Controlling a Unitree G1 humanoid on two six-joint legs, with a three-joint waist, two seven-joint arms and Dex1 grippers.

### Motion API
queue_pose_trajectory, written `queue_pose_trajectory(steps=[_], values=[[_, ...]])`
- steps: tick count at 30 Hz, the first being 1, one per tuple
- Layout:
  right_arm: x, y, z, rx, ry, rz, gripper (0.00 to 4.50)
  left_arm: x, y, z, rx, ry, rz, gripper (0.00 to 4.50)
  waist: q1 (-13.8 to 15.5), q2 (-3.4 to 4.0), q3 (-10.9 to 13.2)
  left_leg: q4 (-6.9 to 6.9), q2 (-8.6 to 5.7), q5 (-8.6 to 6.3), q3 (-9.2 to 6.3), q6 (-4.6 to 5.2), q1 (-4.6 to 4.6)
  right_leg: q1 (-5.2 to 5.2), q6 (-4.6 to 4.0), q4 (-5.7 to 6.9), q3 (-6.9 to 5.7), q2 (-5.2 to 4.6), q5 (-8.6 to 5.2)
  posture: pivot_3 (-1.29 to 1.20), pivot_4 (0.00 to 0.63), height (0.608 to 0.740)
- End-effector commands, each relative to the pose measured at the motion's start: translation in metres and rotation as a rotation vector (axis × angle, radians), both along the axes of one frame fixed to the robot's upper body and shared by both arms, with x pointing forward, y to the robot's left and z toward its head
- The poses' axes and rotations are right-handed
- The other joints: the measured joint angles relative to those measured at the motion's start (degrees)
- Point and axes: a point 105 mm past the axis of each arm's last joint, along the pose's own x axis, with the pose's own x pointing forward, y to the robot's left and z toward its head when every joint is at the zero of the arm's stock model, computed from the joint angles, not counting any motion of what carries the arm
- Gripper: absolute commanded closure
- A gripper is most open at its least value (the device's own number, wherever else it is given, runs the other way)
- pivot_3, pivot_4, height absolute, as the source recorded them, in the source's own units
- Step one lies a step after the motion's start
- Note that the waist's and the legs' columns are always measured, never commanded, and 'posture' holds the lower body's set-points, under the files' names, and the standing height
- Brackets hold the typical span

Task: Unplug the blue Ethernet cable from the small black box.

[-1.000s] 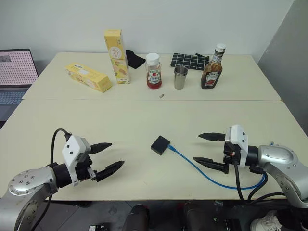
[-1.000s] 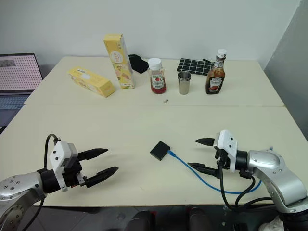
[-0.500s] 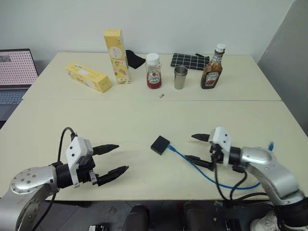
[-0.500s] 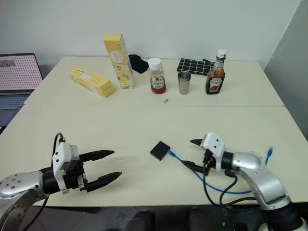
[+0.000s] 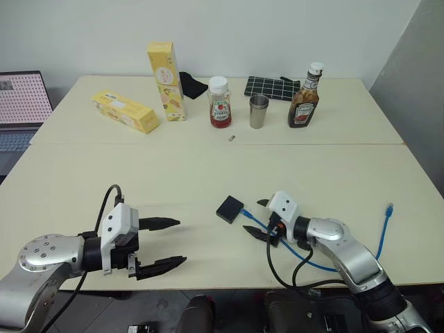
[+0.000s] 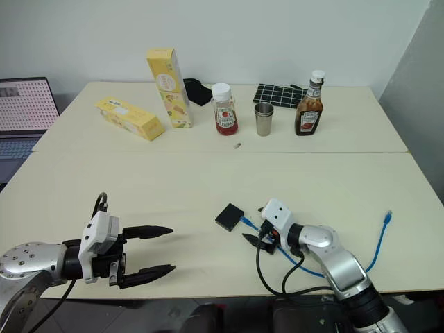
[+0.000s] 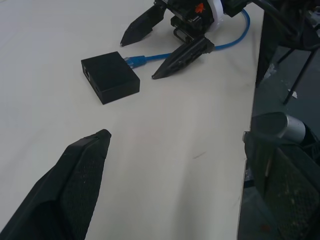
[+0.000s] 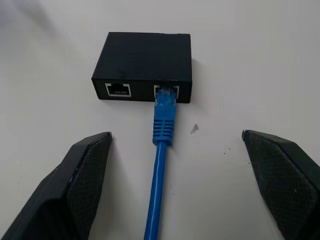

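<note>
We count one blue Ethernet cable (image 8: 161, 165) between our spread right claw (image 8: 175, 187), one small black box (image 8: 143, 66) just ahead with two ports, left claw (image 5: 166, 243) spread too

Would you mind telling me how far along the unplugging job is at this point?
Done: only the approach. The right gripper sits open, its fingers on either side of the blue Ethernet cable. In hand: nothing gripped. Left: the plug is still seated in the small black box, so gripping and pulling remain. The left gripper is open, apart.
</note>
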Motion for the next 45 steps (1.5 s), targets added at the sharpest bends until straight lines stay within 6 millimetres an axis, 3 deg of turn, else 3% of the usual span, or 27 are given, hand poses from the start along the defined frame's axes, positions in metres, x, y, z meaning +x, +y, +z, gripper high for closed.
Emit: queue_pose_trajectory(steps=[1, 9, 16, 21, 26, 29, 34, 43, 45], values=[[0.005, 0.005, -0.001, -0.026, -0.006, -0.006, 0.73, 0.001, -0.003, 0.003, 0.001, -0.033, -0.022, 0.00, 0.0, 0.00, 0.0, 0.00, 0.00, 0.00, -0.01, 0.00, 0.01, 0.00, 0.00, 0.00, 0.00, 0.00, 0.00, 0.00, 0.150, 0.740], [0.014, 0.000, 0.002, -0.086, -0.059, -0.032, 2.69, 0.014, -0.008, 0.004, -0.004, -0.074, 0.022, 0.00, 0.0, 0.00, 0.0, 0.01, 0.00, 0.00, -0.03, 0.00, 0.02, 0.01, 0.00, 0.03, 0.01, -0.01, 0.00, 0.00, 0.150, 0.740], [0.013, 0.000, 0.019, -0.195, -0.209, 0.080, 4.34, 0.031, -0.001, 0.008, -0.025, -0.124, 0.115, 0.00, 0.1, 0.00, 0.0, 0.02, -0.02, 0.00, -0.04, 0.00, 0.02, 0.01, 0.00, 0.04, -0.03, -0.05, 0.00, 0.00, 0.150, 0.740], [0.017, 0.003, 0.041, -0.246, -0.380, 0.167, 4.35, 0.036, -0.003, 0.010, -0.072, -0.106, 0.145, 0.00, 0.0, 0.01, 0.0, 0.02, -0.03, 0.00, -0.04, 0.00, 0.02, 0.01, 0.01, 0.03, -0.06, -0.06, 0.00, 0.00, 0.150, 0.740], [0.022, 0.017, 0.079, -0.252, -0.679, 0.285, 4.35, 0.043, -0.011, 0.023, -0.262, 0.010, 0.192, 0.00, 0.0, 0.00, 0.0, 0.02, -0.01, 0.00, -0.03, 0.00, 0.01, -0.05, 0.01, 0.07, -0.07, -0.03, 0.00, 0.00, 0.150, 0.740], [0.020, 0.025, 0.092, -0.262, -0.820, 0.379, 4.36, 0.051, -0.017, 0.029, -0.313, 0.043, 0.215, 0.00, -0.1, 0.00, 0.0, 0.02, -0.01, 0.00, -0.05, 0.00, 0.01, -0.04, 0.01, 0.08, -0.07, -0.04, 0.00, 0.00, 0.150, 0.740], [0.011, 0.037, 0.104, -0.235, -0.962, 0.515, 4.36, 0.064, -0.030, 0.044, -0.407, 0.063, 0.210, 0.00, 0.1, -0.05, 0.0, 0.10, -0.03, 0.01, -0.07, -0.01, -0.08, -0.03, 0.01, 0.08, -0.10, -0.09, 0.01, 0.00, 0.150, 0.740], [0.002, 0.045, 0.114, -0.167, -1.066, 0.593, 4.36, 0.053, -0.045, 0.047, -0.454, 0.141, 0.098, 0.00, 0.0, -0.04, 0.0, 0.08, 0.00, 0.01, -0.11, -0.02, -0.09, -0.09, 0.00, 0.09, -0.06, -0.09, 0.01, 0.00, 0.150, 0.740], [0.000, 0.046, 0.116, -0.157, -1.080, 0.598, 4.36, 0.052, -0.046, 0.047, -0.465, 0.155, 0.082, 0.35, 0.0, -0.04, 0.0, 0.08, 0.01, 0.01, -0.11, -0.02, -0.09, -0.09, 0.00, 0.10, -0.05, -0.09, 0.01, 0.00, 0.150, 0.740]])
